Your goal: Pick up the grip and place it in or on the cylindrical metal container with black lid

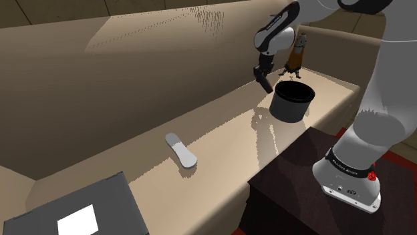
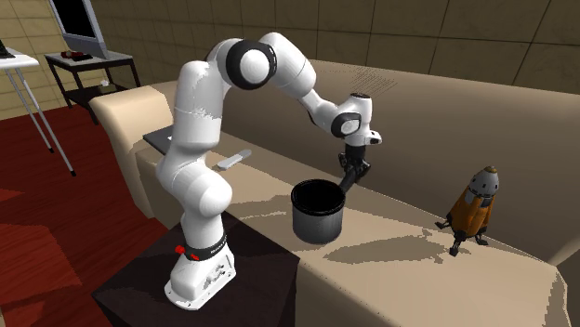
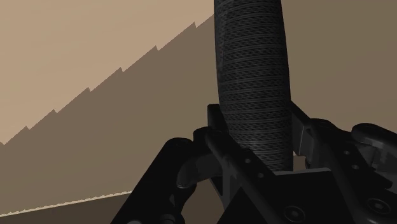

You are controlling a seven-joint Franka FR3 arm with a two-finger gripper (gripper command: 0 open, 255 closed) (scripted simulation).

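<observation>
While the all-black two-finger gripper [image 3: 254, 137] clamps the dark ribbed cylindrical grip [image 3: 251, 70] just above the rim of the dark open cylindrical container [image 1: 292, 110], centre it over that opening, lower, then release gently.

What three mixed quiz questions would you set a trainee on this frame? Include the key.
1. True or false: the gripper is shut on the black ribbed grip.
2. What lies flat on the sofa seat between the dark container and the dark flat slab? A) pale elongated object B) mug C) book
3. Fill in: the dark container's top is ___ (open or lidded).
Key: 1 true; 2 A; 3 open.
</observation>
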